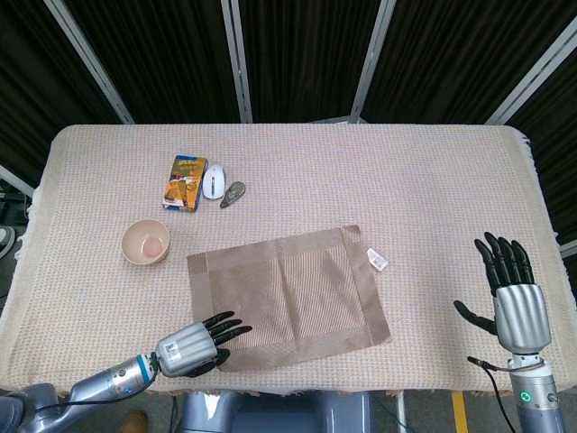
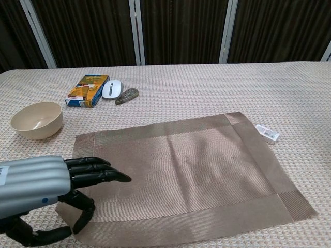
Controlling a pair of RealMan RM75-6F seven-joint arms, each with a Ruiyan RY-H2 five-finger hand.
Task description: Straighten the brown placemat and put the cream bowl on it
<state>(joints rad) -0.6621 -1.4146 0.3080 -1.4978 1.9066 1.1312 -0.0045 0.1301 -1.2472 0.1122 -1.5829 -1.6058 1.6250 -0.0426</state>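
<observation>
The brown placemat [image 1: 287, 297] [image 2: 182, 170] lies flat near the table's front edge, turned a little off square. My left hand [image 1: 193, 345] [image 2: 45, 192] holds its near left corner, with fingers laid on top and the thumb curled under the edge. The cream bowl [image 1: 146, 242] [image 2: 36, 120] stands upright on the tablecloth to the left of the mat, apart from it. Only the head view shows my right hand [image 1: 515, 295], which is raised at the table's right front edge, fingers spread and holding nothing.
A small white box [image 1: 377, 260] [image 2: 267, 133] lies just off the mat's far right corner. At the back left are an orange and blue box [image 1: 184, 182] [image 2: 87, 83], a white mouse [image 1: 214, 181] [image 2: 112, 89] and a small grey object [image 1: 233, 193] [image 2: 126, 95].
</observation>
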